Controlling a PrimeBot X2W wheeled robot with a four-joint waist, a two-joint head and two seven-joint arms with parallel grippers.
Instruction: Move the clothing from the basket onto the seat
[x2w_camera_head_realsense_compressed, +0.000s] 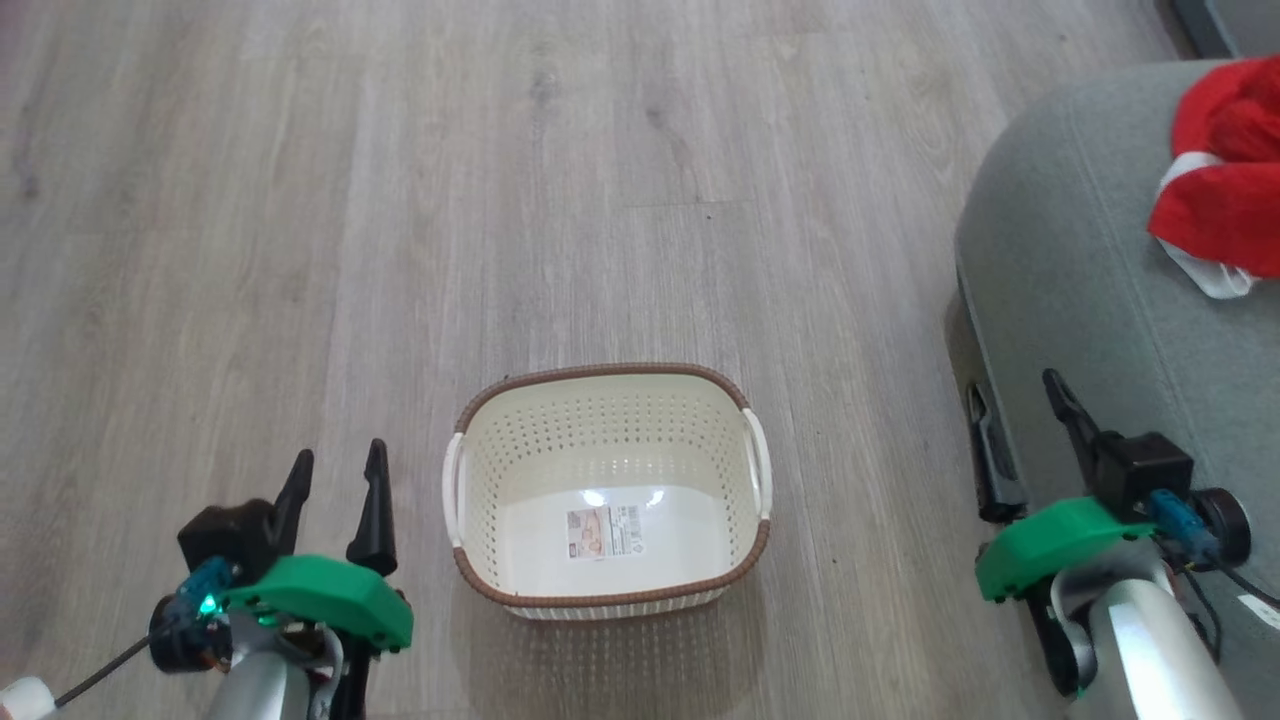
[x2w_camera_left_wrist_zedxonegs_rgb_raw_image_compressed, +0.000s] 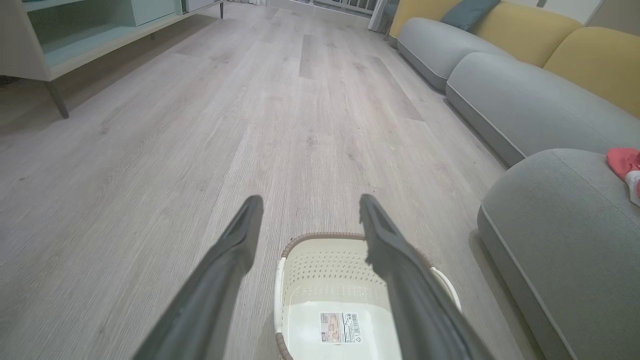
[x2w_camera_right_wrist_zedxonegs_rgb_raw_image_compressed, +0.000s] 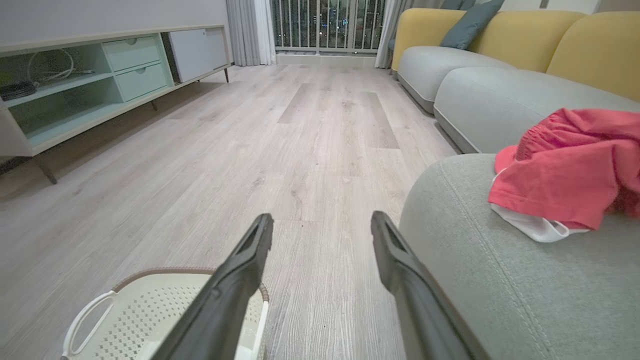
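The cream basket (x2w_camera_head_realsense_compressed: 606, 490) with a brown rim stands on the wood floor, holding nothing but a label on its bottom; it also shows in the left wrist view (x2w_camera_left_wrist_zedxonegs_rgb_raw_image_compressed: 330, 280) and the right wrist view (x2w_camera_right_wrist_zedxonegs_rgb_raw_image_compressed: 150, 310). The red and white clothing (x2w_camera_head_realsense_compressed: 1225, 180) lies bunched on the grey-green seat (x2w_camera_head_realsense_compressed: 1090, 260) at the right, seen again as clothing (x2w_camera_right_wrist_zedxonegs_rgb_raw_image_compressed: 570, 170) on the seat (x2w_camera_right_wrist_zedxonegs_rgb_raw_image_compressed: 500, 280), and at the far right as clothing (x2w_camera_left_wrist_zedxonegs_rgb_raw_image_compressed: 626, 165) on the seat (x2w_camera_left_wrist_zedxonegs_rgb_raw_image_compressed: 560, 235). My left gripper (x2w_camera_head_realsense_compressed: 338, 475) is open, left of the basket. My right gripper (x2w_camera_head_realsense_compressed: 1020, 405) is open beside the seat's front edge.
A long grey sofa with yellow backs (x2w_camera_right_wrist_zedxonegs_rgb_raw_image_compressed: 500, 75) runs along the right. A low pale-green cabinet (x2w_camera_right_wrist_zedxonegs_rgb_raw_image_compressed: 90, 85) stands along the left wall. Open wood floor (x2w_camera_head_realsense_compressed: 500, 200) stretches ahead of the basket.
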